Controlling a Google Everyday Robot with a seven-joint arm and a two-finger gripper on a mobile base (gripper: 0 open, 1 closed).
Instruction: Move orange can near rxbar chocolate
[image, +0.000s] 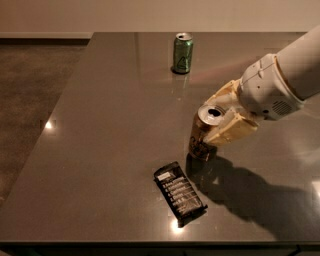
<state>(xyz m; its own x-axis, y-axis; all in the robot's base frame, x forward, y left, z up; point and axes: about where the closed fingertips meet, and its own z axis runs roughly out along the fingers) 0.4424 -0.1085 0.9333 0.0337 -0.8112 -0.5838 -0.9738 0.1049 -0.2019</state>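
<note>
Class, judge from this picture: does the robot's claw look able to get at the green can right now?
Probably not yet: the claw is just opening around the orange can, close to the rxbar chocolate. Otherwise the way looks free; nothing stands on the table between it and the green can.

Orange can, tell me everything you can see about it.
The orange can is a slim orange-tan metal drink can with dark lettering and a silver top showing a dark opening. It stands roughly upright on the dark table, just beyond the rxbar chocolate and apart from it. The gripper is opening around its upper half, cream fingers on both sides.
</note>
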